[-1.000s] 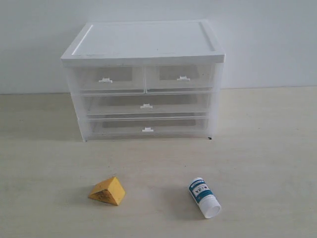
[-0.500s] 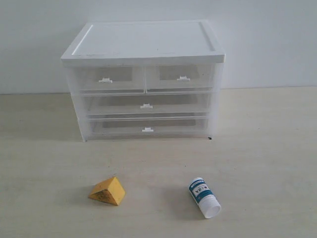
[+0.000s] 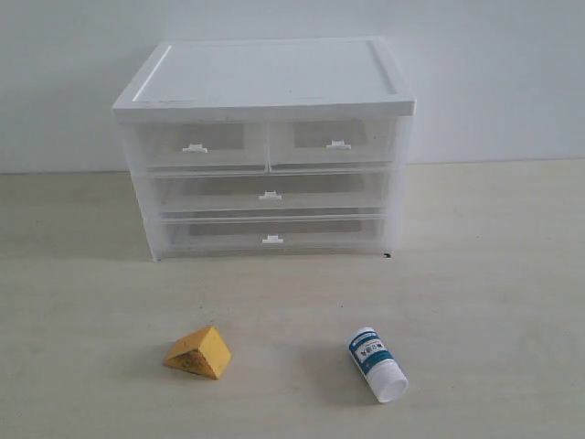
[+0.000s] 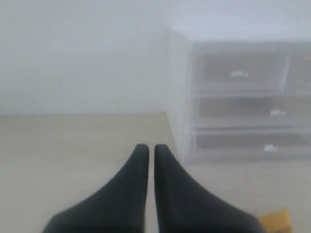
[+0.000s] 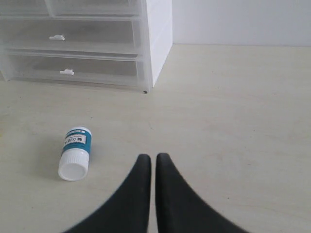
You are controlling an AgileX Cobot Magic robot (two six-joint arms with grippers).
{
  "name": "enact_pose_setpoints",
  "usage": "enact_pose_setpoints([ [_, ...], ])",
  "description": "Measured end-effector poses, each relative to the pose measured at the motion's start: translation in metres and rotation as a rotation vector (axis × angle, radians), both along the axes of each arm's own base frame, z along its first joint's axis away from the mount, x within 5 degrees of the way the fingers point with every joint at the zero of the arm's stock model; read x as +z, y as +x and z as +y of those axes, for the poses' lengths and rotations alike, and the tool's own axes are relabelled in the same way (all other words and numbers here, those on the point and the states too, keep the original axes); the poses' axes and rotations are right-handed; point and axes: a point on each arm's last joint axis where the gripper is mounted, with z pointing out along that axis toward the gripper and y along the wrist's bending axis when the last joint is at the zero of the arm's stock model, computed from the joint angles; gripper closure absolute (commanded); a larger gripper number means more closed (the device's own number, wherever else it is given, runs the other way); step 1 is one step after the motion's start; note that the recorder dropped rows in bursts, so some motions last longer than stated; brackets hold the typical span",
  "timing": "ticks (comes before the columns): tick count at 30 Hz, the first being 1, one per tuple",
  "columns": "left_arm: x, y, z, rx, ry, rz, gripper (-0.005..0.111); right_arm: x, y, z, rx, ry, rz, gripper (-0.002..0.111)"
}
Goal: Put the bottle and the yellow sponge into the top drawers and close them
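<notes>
The right gripper (image 5: 153,158), shut and empty, is found nearer the bottle (image 3: 376,364), laid on its side at the exterior frame's lower right, cap toward that corner. The left gripper (image 4: 146,147), likewise shut, is nearer the yellow sponge (image 3: 198,352), lower left.

Exterior: frontal, raised, facing drawer unit (image 3: 265,82). Wrists: low, off its front corners; right shares the bottle (image 5: 76,153).

Blurred and cropped
The left wrist view is hazy; only a corner of the sponge (image 4: 276,221) shows at its edge. The right wrist view cuts off the 2 top drawers (image 5: 92,6); print on the bottle (image 5: 76,153) is too small to read.
</notes>
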Motion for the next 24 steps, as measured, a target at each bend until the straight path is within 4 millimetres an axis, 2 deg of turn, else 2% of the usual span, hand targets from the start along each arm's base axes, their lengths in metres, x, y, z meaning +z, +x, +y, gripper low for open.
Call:
enact_pose_setpoints([
  [2,0.009,0.0,0.0,-0.002,-0.196,-0.079,0.103,0.0,0.0,0.0,0.0,0.0,0.0,0.108],
  [3,0.015,-0.001,0.001,-0.006,-0.355,-0.138,0.103,0.0,0.0,0.0,0.0,0.0,0.0,0.108],
  [5,0.022,-0.002,0.003,-0.015,-0.517,-0.202,0.103,0.0,0.0,0.0,0.0,0.0,0.0,0.108],
  [6,0.024,-0.002,0.003,-0.019,-0.556,-0.215,0.103,0.0,0.0,0.0,0.0,0.0,0.0,0.108],
  [8,0.024,-0.002,0.003,-0.039,-0.77,-0.202,0.103,0.0,0.0,0.0,0.0,0.0,0.0,0.108],
  [10,0.022,-0.002,0.003,-0.046,-0.905,-0.159,0.103,0.0,0.0,0.0,0.0,0.0,0.0,0.108],
  [13,0.021,-0.001,0.002,-0.05,-0.984,-0.141,0.103,0.0,0.0,0.0,0.0,0.0,0.0,0.108],
  [17,0.026,-0.002,0.002,-0.06,-1.0,-0.148,0.103,0.0,0.0,0.0,0.0,0.0,0.0,0.108],
  [21,0.06,0.001,-0.002,-0.099,-0.885,-0.124,0.103,0.0,0.0,0.0,0.0,0.0,0.0,0.108],
  [24,0.084,0.011,-0.007,-0.126,-0.791,-0.073,0.103,0.0,0.0,0.0,0.0,0.0,0.0,0.108],
])
